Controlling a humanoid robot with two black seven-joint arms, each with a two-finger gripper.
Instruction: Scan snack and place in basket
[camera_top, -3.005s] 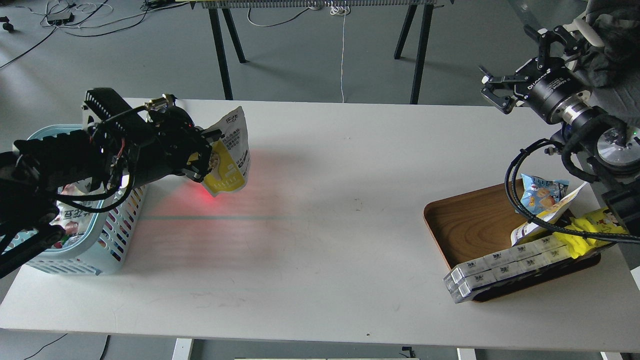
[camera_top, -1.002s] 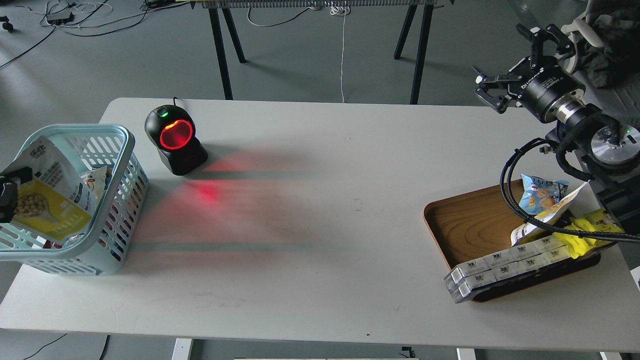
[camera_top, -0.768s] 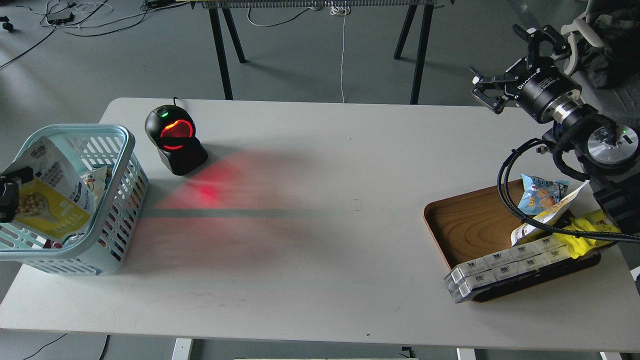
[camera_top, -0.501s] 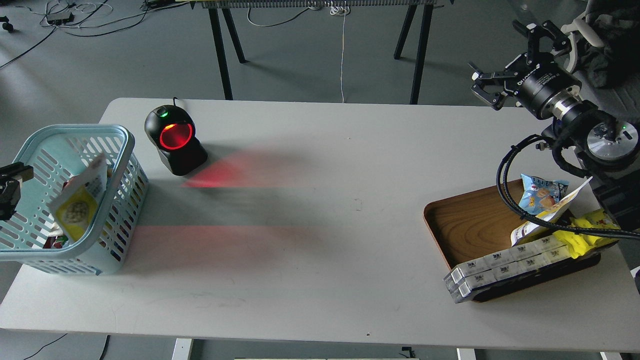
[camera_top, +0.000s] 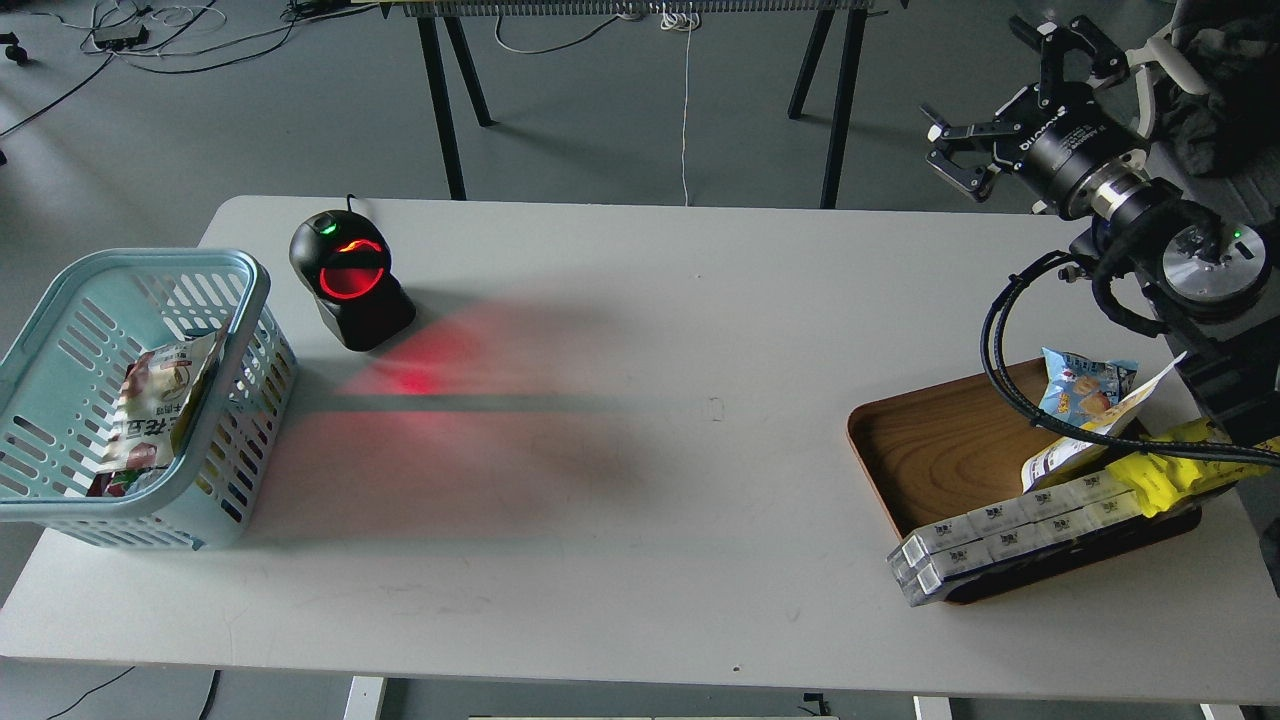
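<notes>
A pale pouch (camera_top: 150, 405) is leaning inside the light blue slotted basket (camera_top: 245, 310), its print partly hidden. The right gripper (camera_top: 1000, 90) is hanging wide open, empty.

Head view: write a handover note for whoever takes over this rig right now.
Left gripper: not in view.
Right gripper: open, empty, raised past the table's far right corner.
Basket: at the table's left end, with pouches inside. No yellow front shows, so the snack can't be confirmed.
Scanner: lit red.
Left: verify the snack is in the basket.
</notes>
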